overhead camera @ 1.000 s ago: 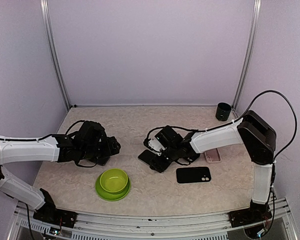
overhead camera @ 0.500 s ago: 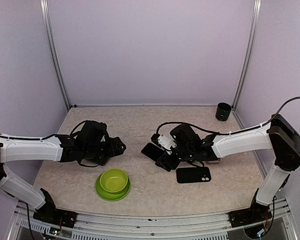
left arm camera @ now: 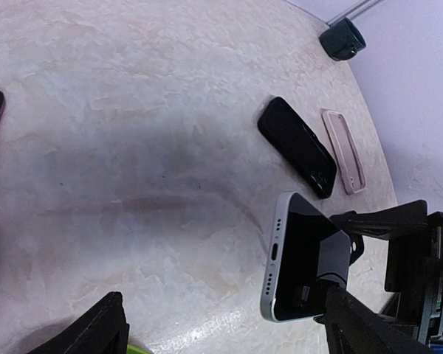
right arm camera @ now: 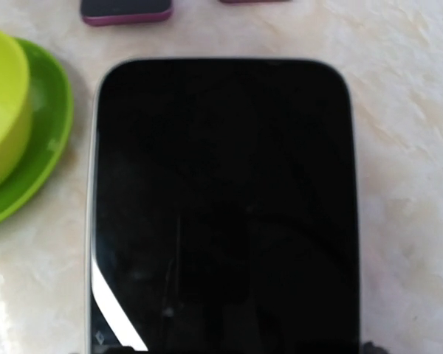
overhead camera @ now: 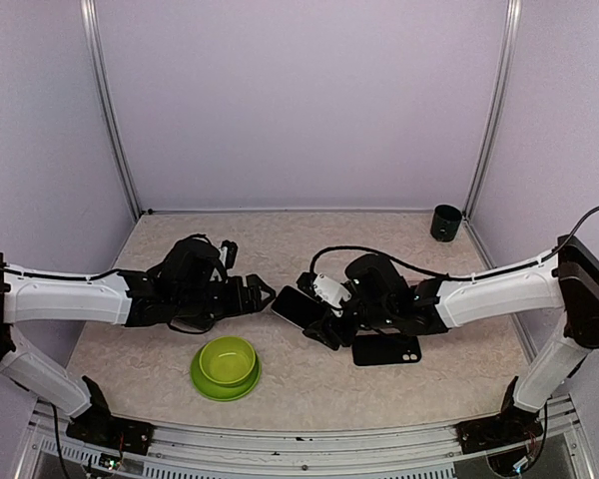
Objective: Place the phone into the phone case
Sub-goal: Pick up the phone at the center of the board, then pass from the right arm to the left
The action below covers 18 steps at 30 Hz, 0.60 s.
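A phone (overhead camera: 298,306) with a black screen and silver edge hangs above the table's middle, tilted, with my right gripper (overhead camera: 331,321) shut on its right end. It fills the right wrist view (right arm camera: 221,199). In the left wrist view its port end (left arm camera: 299,254) sits just in front of my right-hand finger (left arm camera: 365,332). My left gripper (overhead camera: 261,293) is open, a little to the left of the phone and not touching it. A pink phone case (left arm camera: 344,140) lies open side up beside a flat black case-like slab with two camera holes (overhead camera: 386,349).
A green bowl on a green saucer (overhead camera: 226,365) stands near the front, below my left gripper. A black cup (overhead camera: 445,222) stands at the back right corner. Two dark phones with purple edges (right arm camera: 125,10) lie on the table to the left of the held phone.
My right arm has lifted the phone off the table. My left gripper has moved right, closing the gap to the phone.
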Each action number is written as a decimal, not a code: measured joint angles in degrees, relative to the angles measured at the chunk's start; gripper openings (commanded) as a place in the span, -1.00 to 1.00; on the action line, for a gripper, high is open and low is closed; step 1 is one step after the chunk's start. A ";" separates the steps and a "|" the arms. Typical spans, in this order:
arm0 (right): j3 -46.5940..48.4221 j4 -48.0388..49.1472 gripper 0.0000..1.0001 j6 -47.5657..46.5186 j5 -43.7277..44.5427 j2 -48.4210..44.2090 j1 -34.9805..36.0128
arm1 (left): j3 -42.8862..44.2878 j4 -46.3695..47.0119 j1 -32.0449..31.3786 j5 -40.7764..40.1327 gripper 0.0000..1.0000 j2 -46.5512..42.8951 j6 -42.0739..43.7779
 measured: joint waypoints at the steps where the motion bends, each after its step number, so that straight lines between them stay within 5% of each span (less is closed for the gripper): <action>1: -0.26 0.17 0.03 -0.13 0.00 -0.24 0.26 | 0.37 0.20 -0.35 0.59 0.80 0.52 0.22; 18: -4.96 4.85 0.01 -6.08 0.44 -5.57 5.18 | 0.72 7.39 -1.07 14.05 0.67 3.34 2.89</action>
